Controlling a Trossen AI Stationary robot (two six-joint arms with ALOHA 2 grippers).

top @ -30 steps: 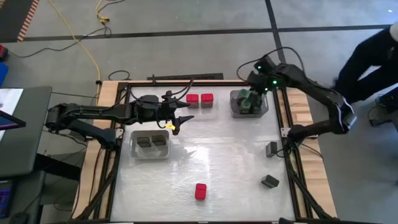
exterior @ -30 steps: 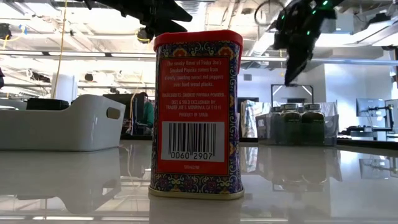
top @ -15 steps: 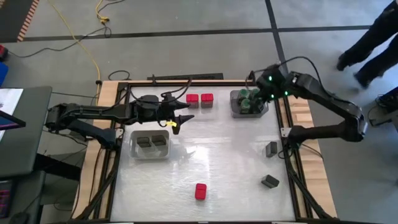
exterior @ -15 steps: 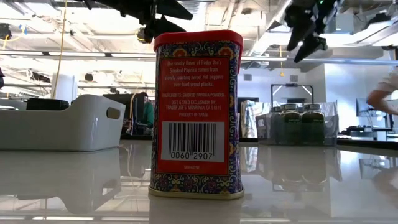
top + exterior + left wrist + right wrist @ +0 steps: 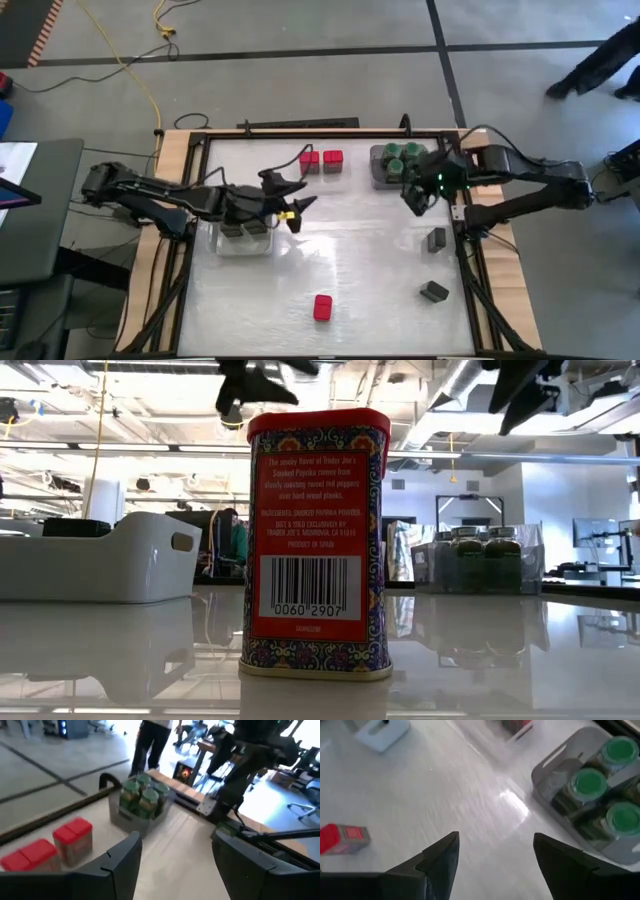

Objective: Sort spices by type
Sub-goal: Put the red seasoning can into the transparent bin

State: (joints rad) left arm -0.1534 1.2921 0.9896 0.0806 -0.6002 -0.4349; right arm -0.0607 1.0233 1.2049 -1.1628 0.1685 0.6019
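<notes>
The left gripper (image 5: 297, 208) hangs over the table with its jaws spread and nothing between them. Directly behind it sits the grey tray (image 5: 218, 244) with two dark tins (image 5: 241, 229) inside. Ahead of its fingertips and toward the far edge stand two red tins (image 5: 320, 160), side by side with a small gap between them. Nearer the front edge, well apart from both tools, a lone red tin (image 5: 322, 307) stands upright; the low view shows it as a tall, printed metal box with a red lid (image 5: 318, 422).

That tin is probably stiff and light, with smooth, likely slippery walls. Being tall on a narrow base, it could topple from a sideways nudge. Its two flat, broad faces, gripped around mid-height, look like the safest hold.

The right gripper (image 5: 420, 196) hovers open and empty just in front of the clear tray (image 5: 547, 782) of green-lidded jars (image 5: 398, 159), already grouped together. Those jars look like glass, so heavier and more fragile; their round bodies want a centred pinch below the lid. Beyond that gripper, toward the right edge, two dark grey tins (image 5: 436, 239) lie loose, one (image 5: 434, 291) nearer the front.
</notes>
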